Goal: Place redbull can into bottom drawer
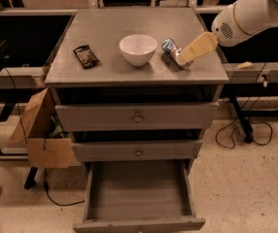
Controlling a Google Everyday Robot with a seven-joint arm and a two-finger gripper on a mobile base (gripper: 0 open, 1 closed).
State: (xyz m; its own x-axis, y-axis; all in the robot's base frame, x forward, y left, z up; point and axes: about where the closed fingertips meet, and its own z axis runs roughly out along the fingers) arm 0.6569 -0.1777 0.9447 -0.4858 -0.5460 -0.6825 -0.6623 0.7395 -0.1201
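The redbull can lies on its side on top of the grey cabinet, right of the white bowl. My gripper reaches in from the upper right on a white arm, its tan tip right over the can's right end. The bottom drawer stands pulled open at the foot of the cabinet, with nothing in it.
A dark snack wrapper lies on the cabinet's left side. Two partly open drawers with round knobs sit above the wide-open one. A cardboard box hangs at the cabinet's left. Cables trail on the floor at the right.
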